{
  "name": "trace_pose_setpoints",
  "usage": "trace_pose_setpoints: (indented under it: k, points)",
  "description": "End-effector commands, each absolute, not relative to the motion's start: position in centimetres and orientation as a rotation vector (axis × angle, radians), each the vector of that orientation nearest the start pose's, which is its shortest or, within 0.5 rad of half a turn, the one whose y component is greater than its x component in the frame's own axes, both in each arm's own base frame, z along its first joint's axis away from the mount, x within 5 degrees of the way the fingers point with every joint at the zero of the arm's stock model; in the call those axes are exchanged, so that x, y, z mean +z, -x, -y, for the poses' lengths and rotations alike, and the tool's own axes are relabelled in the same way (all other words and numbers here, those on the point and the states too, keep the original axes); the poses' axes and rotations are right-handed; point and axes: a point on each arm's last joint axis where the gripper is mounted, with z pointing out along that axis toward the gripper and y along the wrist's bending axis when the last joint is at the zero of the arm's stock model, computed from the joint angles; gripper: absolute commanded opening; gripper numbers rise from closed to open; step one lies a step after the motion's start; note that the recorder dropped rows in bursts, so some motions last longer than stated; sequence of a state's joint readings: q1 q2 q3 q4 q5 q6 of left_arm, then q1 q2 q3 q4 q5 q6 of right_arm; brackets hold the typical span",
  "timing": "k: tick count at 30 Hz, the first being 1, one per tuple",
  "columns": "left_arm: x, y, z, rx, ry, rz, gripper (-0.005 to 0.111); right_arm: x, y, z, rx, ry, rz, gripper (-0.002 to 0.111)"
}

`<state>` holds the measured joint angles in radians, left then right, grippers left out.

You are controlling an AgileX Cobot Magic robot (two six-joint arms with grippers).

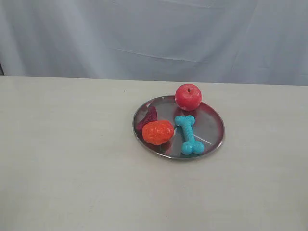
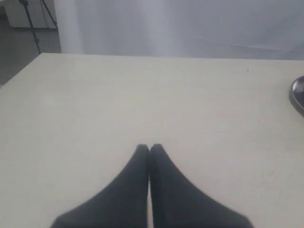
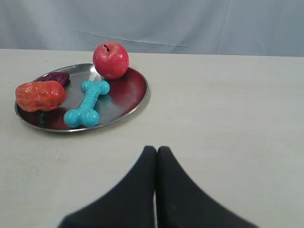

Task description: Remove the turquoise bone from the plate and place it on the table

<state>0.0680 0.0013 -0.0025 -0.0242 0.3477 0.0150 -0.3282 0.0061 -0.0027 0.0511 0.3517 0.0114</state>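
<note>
The turquoise bone (image 1: 188, 134) (image 3: 88, 104) lies flat on the round silver plate (image 1: 211, 126) (image 3: 132, 95), toward its near right part. The plate rests on the pale beige table (image 1: 72, 159). Neither arm shows in the exterior view. My right gripper (image 3: 156, 149) is shut with nothing in it, above bare table a short way from the plate's rim. My left gripper (image 2: 149, 147) is shut and empty over bare table, and only a sliver of the plate (image 2: 298, 95) shows at the edge of its view.
A red apple (image 1: 188, 96) (image 3: 110, 60) stands at the plate's far rim. An orange lumpy toy (image 1: 158, 132) (image 3: 40, 95) and a dark purple piece (image 1: 148, 118) (image 3: 58, 77) lie on the plate's left part. A grey curtain (image 1: 154, 38) hangs behind the table.
</note>
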Motion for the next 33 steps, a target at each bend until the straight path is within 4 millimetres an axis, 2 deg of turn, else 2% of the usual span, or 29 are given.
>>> trace_pose_setpoints:
  k: [1, 11, 16, 25, 30, 33]
  points:
    - [18.2, -5.3, -0.2, 0.025, 0.061, -1.825, 0.000, 18.2, -5.1, 1.6, -0.180, -0.331, -1.806, 0.000]
    - [18.2, -5.3, -0.2, 0.025, 0.061, -1.825, 0.000, 18.2, -5.1, 1.6, -0.184, -0.327, -1.804, 0.000]
    - [18.2, -5.3, -0.2, 0.025, 0.061, -1.825, 0.000, 19.1, -5.3, 1.7, -0.205, -0.305, -1.701, 0.000]
    - [18.2, -5.3, -0.2, 0.025, 0.061, -1.825, 0.000, 22.3, -5.2, 1.8, -0.242, -0.250, -1.351, 0.000]
    - [18.2, -5.3, -0.2, 0.025, 0.061, -1.825, 0.000, 25.1, -4.1, 1.5, -0.269, -0.199, -1.025, 0.000]
    - [18.2, -5.3, -0.2, 0.025, 0.061, -1.825, 0.000, 25.7, -3.8, 1.4, -0.274, -0.186, -0.945, 0.000]
